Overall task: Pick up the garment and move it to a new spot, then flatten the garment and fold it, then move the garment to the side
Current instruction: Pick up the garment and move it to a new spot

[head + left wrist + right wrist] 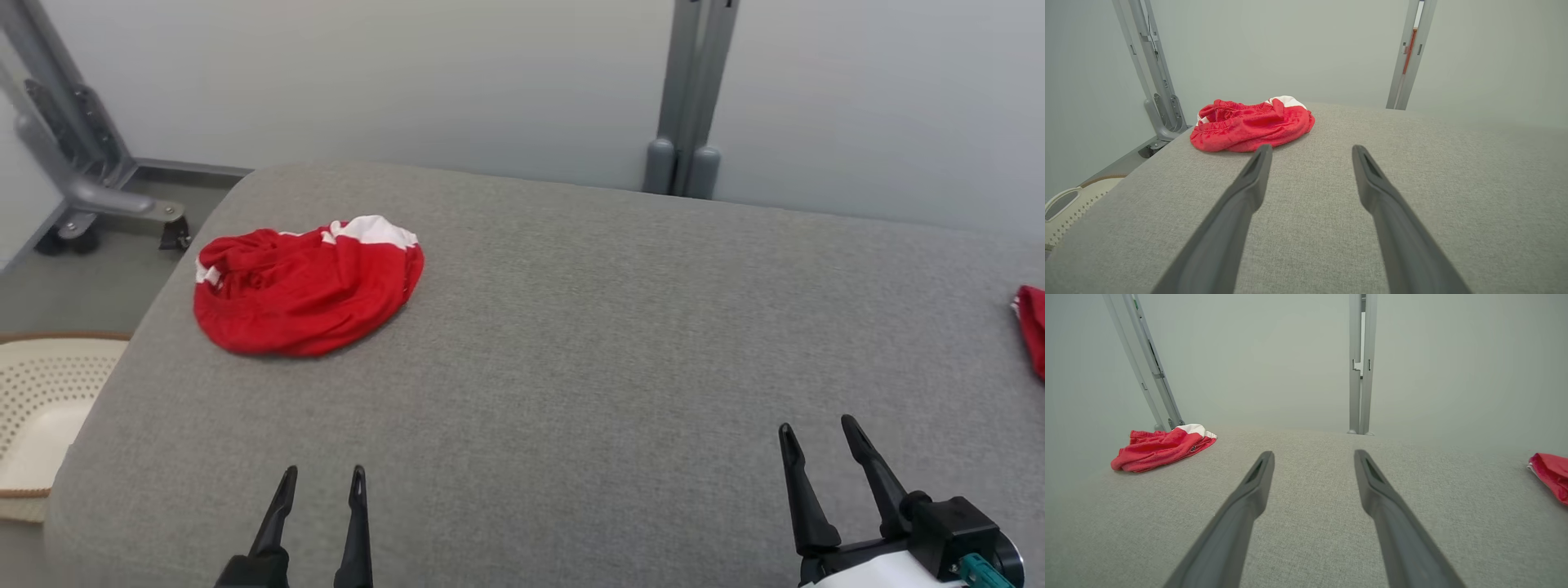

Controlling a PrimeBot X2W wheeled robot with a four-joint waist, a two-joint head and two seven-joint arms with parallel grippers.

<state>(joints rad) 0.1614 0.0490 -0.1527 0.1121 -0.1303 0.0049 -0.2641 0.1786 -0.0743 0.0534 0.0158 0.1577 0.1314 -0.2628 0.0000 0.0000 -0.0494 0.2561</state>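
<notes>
Toward the far left of the grey padded tabletop (612, 343), the red garment (306, 290) lies bunched in a loose heap, with white panels at its far edge. It looks light, soft and limp, likely to sag and unfurl when lifted; the gathered waistband (1224, 124) seems the firmest place to pinch. The left gripper (324, 471) and right gripper (817, 425) hover over the near edge, well apart from it, jaws wide, holding nothing. Beside the table's left edge, a cream perforated basket (49, 376) shows nothing inside its visible part
</notes>
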